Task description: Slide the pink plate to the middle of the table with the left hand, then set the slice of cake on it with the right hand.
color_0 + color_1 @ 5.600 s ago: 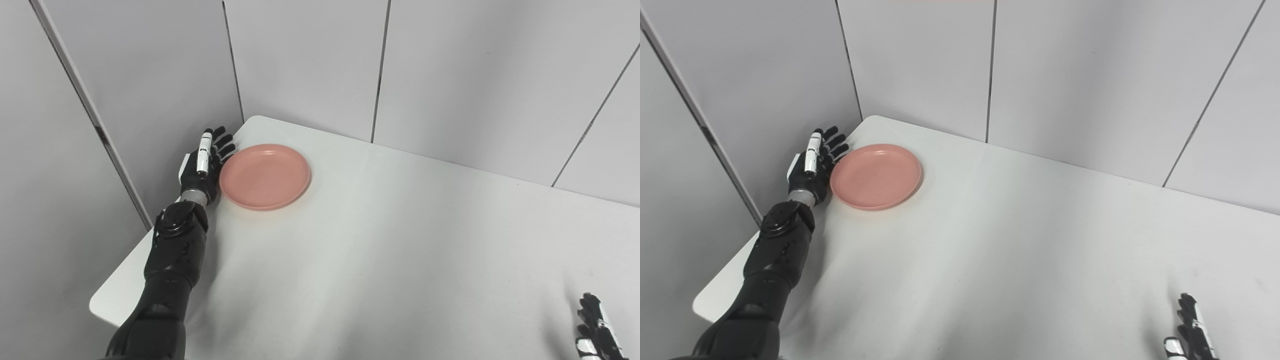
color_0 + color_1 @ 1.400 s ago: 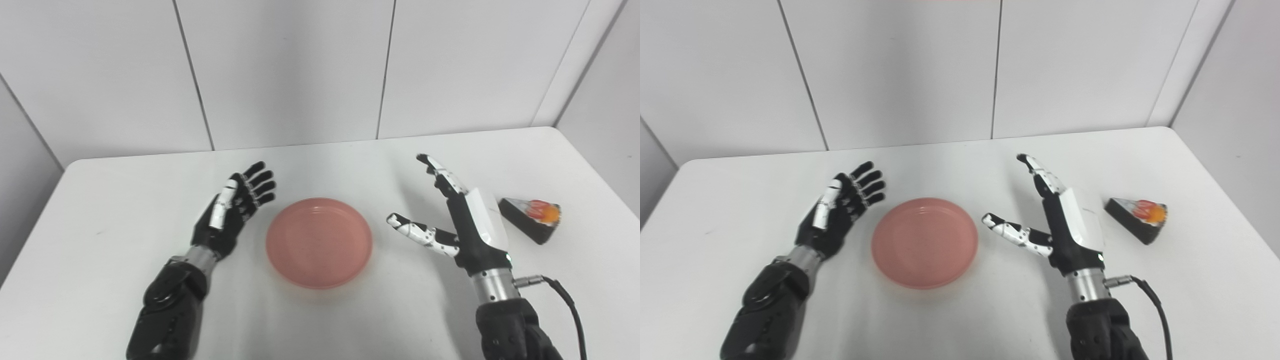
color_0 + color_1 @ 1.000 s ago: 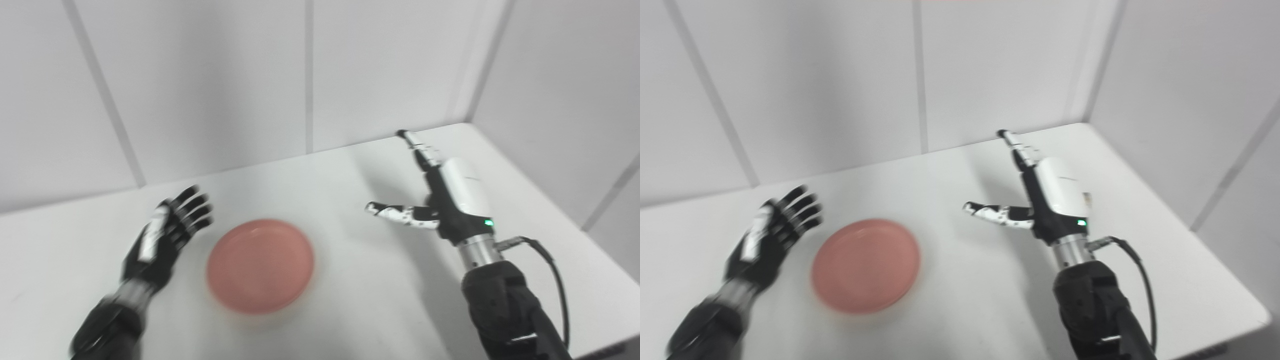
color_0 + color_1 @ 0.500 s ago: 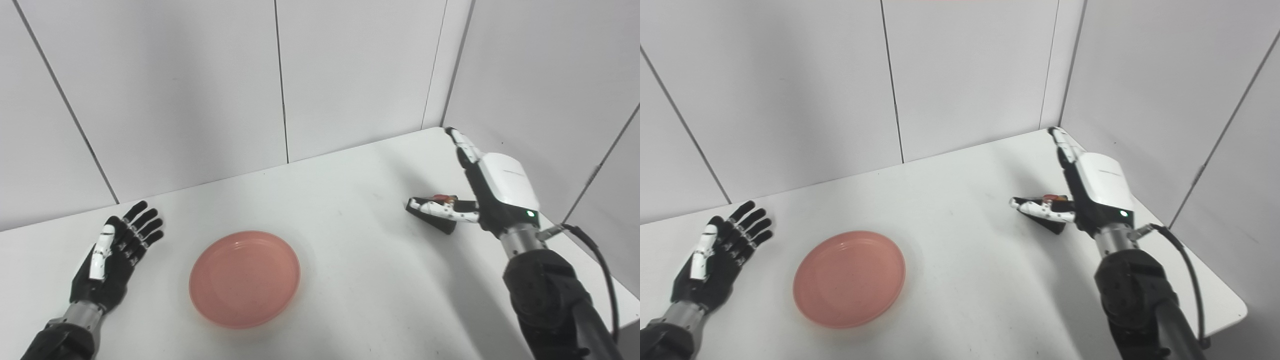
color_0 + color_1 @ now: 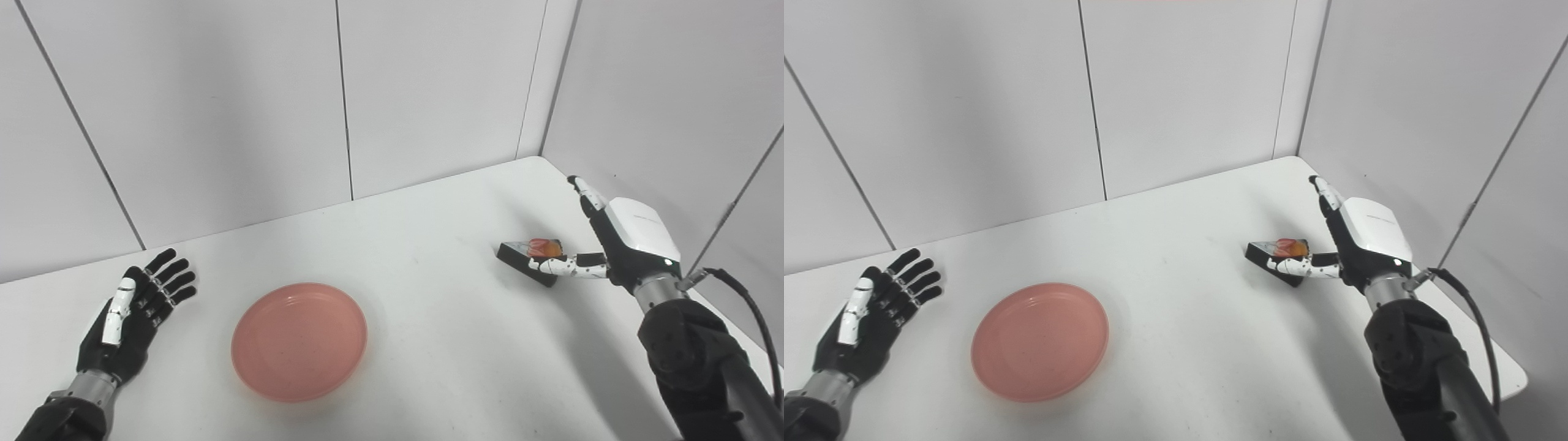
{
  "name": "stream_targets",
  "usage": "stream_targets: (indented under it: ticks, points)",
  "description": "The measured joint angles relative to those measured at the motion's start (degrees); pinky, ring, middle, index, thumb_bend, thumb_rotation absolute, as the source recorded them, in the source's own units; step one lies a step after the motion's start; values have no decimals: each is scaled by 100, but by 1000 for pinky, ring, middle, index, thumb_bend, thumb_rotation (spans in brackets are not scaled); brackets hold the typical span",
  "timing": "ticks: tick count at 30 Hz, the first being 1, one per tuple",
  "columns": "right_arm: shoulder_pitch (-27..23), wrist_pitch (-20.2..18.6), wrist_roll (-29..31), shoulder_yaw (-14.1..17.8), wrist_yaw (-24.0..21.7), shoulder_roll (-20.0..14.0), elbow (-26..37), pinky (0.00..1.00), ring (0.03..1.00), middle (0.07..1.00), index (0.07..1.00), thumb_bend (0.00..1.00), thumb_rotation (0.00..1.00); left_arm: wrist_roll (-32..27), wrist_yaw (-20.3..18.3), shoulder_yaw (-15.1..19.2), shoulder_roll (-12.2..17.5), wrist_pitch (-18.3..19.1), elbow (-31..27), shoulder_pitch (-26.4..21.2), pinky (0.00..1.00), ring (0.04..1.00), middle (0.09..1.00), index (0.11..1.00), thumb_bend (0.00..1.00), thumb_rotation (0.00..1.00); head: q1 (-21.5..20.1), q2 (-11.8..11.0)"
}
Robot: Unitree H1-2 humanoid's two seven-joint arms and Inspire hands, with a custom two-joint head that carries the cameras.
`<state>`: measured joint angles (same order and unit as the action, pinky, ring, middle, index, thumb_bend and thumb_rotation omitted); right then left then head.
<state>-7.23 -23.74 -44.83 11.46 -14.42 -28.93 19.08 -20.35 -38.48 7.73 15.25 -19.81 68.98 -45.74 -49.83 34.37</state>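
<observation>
Pink round plate [image 5: 299, 341] is the centre of the scene, but going from the left edge comes first the black left hand [image 5: 130, 320], flat above the white table [image 5: 429, 343] with its fingers spread and nothing in it, apart from the plate's rim. The plate lies flat on the table, empty. Further right, well apart from the plate, the dark wedge-shaped slice of cake [image 5: 530, 260] with red and orange topping sits on the table near the far right corner. The white-backed right hand [image 5: 612, 245] is wide open beside it, thumb lying along the slice's near side, the fingers raised behind it; whether the thumb touches the slice cannot be told.
</observation>
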Motion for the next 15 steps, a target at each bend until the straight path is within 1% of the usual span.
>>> stream_targets:
  ticks: [3, 5, 11, 15]
  points:
    - [-19, 0, 70, -32, 0, -70, -142, 730, 872, 945, 960, 990, 571, 13, -26, -16, 17, -63, 45, -13, 807, 832, 848, 832, 519, 948, -9, 17]
    - [-86, -8, 126, -35, -5, -96, -278, 735, 880, 948, 964, 998, 580, 64, -31, -47, 45, -173, 83, -12, 808, 833, 849, 833, 507, 961, -9, 26]
    - [-254, -31, 273, -148, -53, -188, -622, 764, 888, 946, 964, 1000, 587, 135, -89, -52, 98, -275, 142, -15, 802, 829, 847, 831, 508, 951, 0, 79]
    - [-324, -31, 353, -220, -61, -266, -751, 755, 887, 943, 958, 1000, 568, 139, -88, -53, 150, -298, 141, -3, 795, 824, 840, 823, 515, 940, -9, 141]
